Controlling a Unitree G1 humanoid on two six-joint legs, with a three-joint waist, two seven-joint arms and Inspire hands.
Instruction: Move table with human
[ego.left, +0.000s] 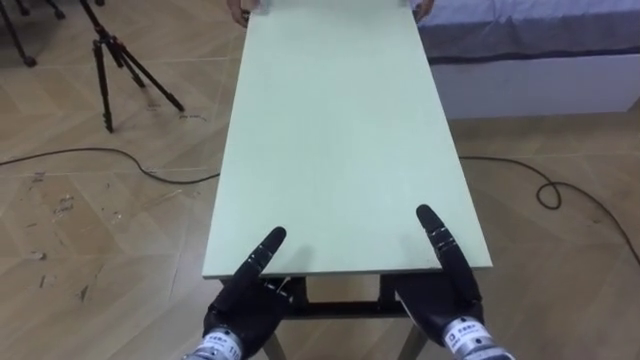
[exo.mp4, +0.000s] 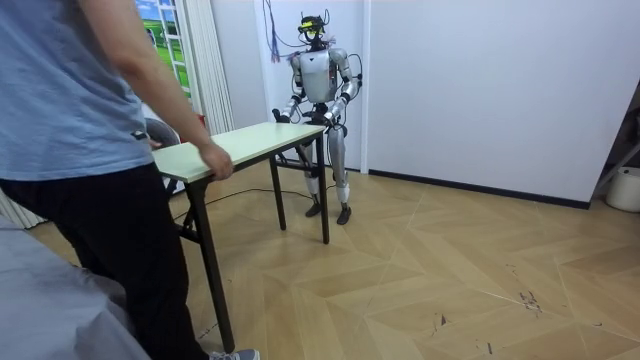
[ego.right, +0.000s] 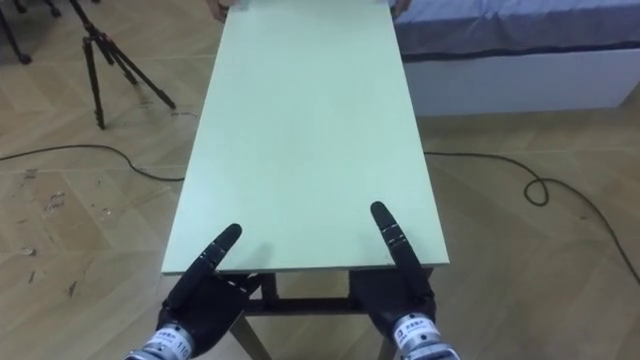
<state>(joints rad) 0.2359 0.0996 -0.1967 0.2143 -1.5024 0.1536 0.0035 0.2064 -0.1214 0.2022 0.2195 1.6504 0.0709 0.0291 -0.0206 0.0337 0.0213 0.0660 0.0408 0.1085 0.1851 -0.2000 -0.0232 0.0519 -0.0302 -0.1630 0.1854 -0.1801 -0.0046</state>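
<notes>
Pale green laminate, the top of a long, narrow table (ego.left: 330, 130), fills the middle of my eye views and runs straight away from me. Its long axis points from my chest toward a person (exo.mp4: 90, 150) standing at the far short end. The near short edge lies crosswise just in front of me.

My left hand (ego.left: 238, 305) is at that near edge, close to its left corner. My right hand (ego.left: 445, 300) is at the same edge, close to its right corner. Each black hand lays a straight thumb on the tabletop, pointing forward, with the palm below the rim. I cannot tell whether either hand is clamped on the edge or only braced against it, because the rest is tucked under the board.

Neither hand is nearer than the other. The 2 sit level, one on each side of the table's centre line. In the room view, the person's hand (exo.mp4: 215, 162) grips the far end. I cannot tell whether the legs are off the wooden floor.

A tripod (ego.left: 120, 60) stands to my left, with a dark cable (ego.left: 90, 155) lying on the floor nearby. A bed (ego.left: 530, 50) is close to the table's right side. I judge the coming carry must keep the long axis straight between us, with both of my hands sharing the load evenly.
</notes>
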